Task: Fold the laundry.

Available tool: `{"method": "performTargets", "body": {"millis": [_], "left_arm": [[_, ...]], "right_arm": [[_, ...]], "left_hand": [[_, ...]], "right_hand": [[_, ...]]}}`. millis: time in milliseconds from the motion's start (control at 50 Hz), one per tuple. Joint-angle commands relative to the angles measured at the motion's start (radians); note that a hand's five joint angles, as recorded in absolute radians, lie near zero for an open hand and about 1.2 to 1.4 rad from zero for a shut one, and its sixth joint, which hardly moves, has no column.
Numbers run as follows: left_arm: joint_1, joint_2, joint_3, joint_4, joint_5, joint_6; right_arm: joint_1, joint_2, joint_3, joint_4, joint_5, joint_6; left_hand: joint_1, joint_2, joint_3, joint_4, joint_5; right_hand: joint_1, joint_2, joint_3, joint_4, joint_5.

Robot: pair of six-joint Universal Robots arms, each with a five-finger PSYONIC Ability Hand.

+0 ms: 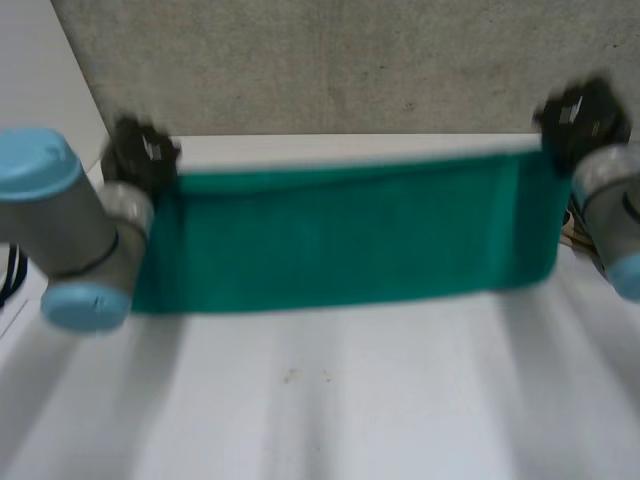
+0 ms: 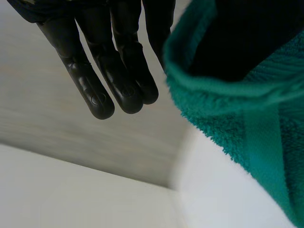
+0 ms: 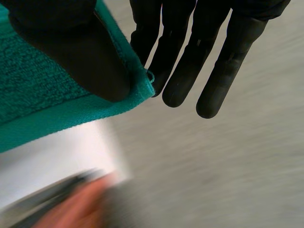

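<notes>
A green towel hangs stretched out wide between my two hands above the far part of the white table. My left hand pinches one top corner. In the left wrist view its straight fingers lie beside the towel's hemmed corner, which wraps over the thumb. My right hand holds the other top corner. There the thumb presses the towel corner against the straight fingers. The towel's lower edge hangs just above the tabletop.
A grey wall stands right behind the table's far edge. Both arms, the left and the right, flank the towel. A blurred reddish thing shows below my right hand, on the table.
</notes>
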Motion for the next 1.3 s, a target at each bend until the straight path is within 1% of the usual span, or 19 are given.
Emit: {"method": "performTargets", "body": {"millis": [20, 40, 80, 180, 300, 480, 600, 660, 700, 760, 780, 840, 900, 940, 960, 1040, 1140, 1220, 1300], "left_arm": [[0.001, 0.013, 0.189, 0.336, -0.009, -0.01], [-0.003, 0.022, 0.192, 0.405, -0.007, -0.013], [-0.006, 0.045, 0.184, 0.436, -0.007, -0.015], [-0.006, 0.077, 0.135, 0.384, -0.009, -0.036], [0.003, 0.077, -0.022, 0.335, -0.007, -0.109], [0.004, 0.038, -0.288, 0.336, 0.001, -0.122], [-0.011, 0.004, -0.404, 0.333, 0.01, -0.115], [-0.014, 0.033, -0.477, 0.309, 0.011, -0.109], [-0.014, 0.073, -0.509, 0.275, 0.011, -0.099], [-0.014, 0.166, -0.57, 0.159, 0.011, -0.066], [-0.014, 0.189, -0.582, 0.121, 0.011, -0.055], [-0.012, 0.275, -0.629, -0.051, 0.011, -0.017], [-0.006, 0.353, -0.673, -0.254, 0.013, 0.005], [-0.003, 0.372, -0.685, -0.34, 0.013, 0.006], [-0.003, 0.378, -0.694, -0.42, 0.014, 0.006], [-0.005, 0.372, -0.684, -0.51, 0.02, 0.005], [-0.006, 0.308, -0.613, -0.42, 0.028, 0.003], [-0.012, 0.2, -0.5, -0.293, 0.025, 0.005], [-0.014, 0.104, -0.382, -0.161, 0.013, -0.001]], "right_arm": [[0.038, -0.077, -0.022, -0.473, 0.012, 0.031], [0.042, -0.079, -0.024, -0.476, 0.009, 0.034], [0.05, -0.079, -0.03, -0.475, 0.007, 0.035], [0.062, -0.077, -0.011, -0.47, 0.001, 0.043], [0.061, -0.062, 0.038, -0.403, -0.007, 0.048], [0.045, 0.087, 0.139, -0.142, -0.02, 0.057], [0.035, 0.125, 0.19, 0.074, -0.102, 0.094], [0.009, 0.115, 0.21, 0.235, -0.14, 0.087], [-0.014, 0.104, 0.22, 0.374, -0.151, 0.078], [-0.037, 0.078, 0.233, 0.518, -0.151, 0.055], [-0.056, 0.048, 0.248, 0.606, -0.151, 0.025], [-0.086, -0.028, 0.294, 0.72, -0.149, -0.049], [-0.138, -0.127, 0.38, 0.815, -0.126, -0.194], [-0.165, -0.172, 0.419, 0.832, -0.105, -0.283], [-0.169, -0.18, 0.427, 0.832, -0.097, -0.302], [-0.174, -0.183, 0.412, 0.808, -0.085, -0.305], [-0.152, -0.137, 0.345, 0.659, -0.083, -0.204], [-0.062, -0.01, 0.251, 0.492, -0.07, -0.114], [-0.008, 0.065, 0.194, 0.351, -0.036, -0.092]], "left_hand": [[0.26, 0.196, 0.198, 0.193, 0.224], [0.26, 0.196, 0.198, 0.193, 0.224], [0.26, 0.196, 0.198, 0.193, 0.224], [0.26, 0.196, 0.198, 0.193, 0.224], [0.26, 0.196, 0.198, 0.193, 0.224], [0.26, 0.196, 0.198, 0.193, 0.224], [0.26, 0.196, 0.198, 0.193, 0.224], [0.26, 0.196, 0.198, 0.193, 0.224], [0.26, 0.196, 0.198, 0.193, 0.224], [0.26, 0.196, 0.198, 0.193, 0.224], [0.26, 0.196, 0.198, 0.193, 0.224], [0.26, 0.196, 0.198, 0.193, 0.224], [0.26, 0.196, 0.198, 0.193, 0.224], [0.26, 0.196, 0.198, 0.193, 0.224], [0.26, 0.196, 0.198, 0.193, 0.224], [0.26, 0.196, 0.198, 0.193, 0.224], [0.26, 0.196, 0.198, 0.193, 0.224], [0.26, 0.196, 0.198, 0.193, 0.224], [0.26, 0.196, 0.198, 0.193, 0.224]], "right_hand": [[0.272, 0.216, 0.196, 0.191, 0.236], [0.272, 0.216, 0.196, 0.191, 0.236], [0.272, 0.216, 0.196, 0.191, 0.236], [0.272, 0.216, 0.196, 0.191, 0.236], [0.272, 0.216, 0.196, 0.191, 0.236], [0.272, 0.216, 0.196, 0.191, 0.236], [0.272, 0.216, 0.196, 0.191, 0.236], [0.272, 0.216, 0.196, 0.191, 0.236], [0.272, 0.216, 0.196, 0.191, 0.236], [0.272, 0.216, 0.196, 0.191, 0.236], [0.272, 0.216, 0.196, 0.191, 0.236], [0.272, 0.216, 0.196, 0.191, 0.236], [0.272, 0.216, 0.196, 0.191, 0.236], [0.272, 0.216, 0.196, 0.191, 0.236], [0.272, 0.216, 0.196, 0.191, 0.236], [0.272, 0.216, 0.196, 0.191, 0.236], [0.272, 0.216, 0.196, 0.191, 0.236], [0.272, 0.216, 0.196, 0.191, 0.236], [0.272, 0.216, 0.196, 0.191, 0.236]]}}
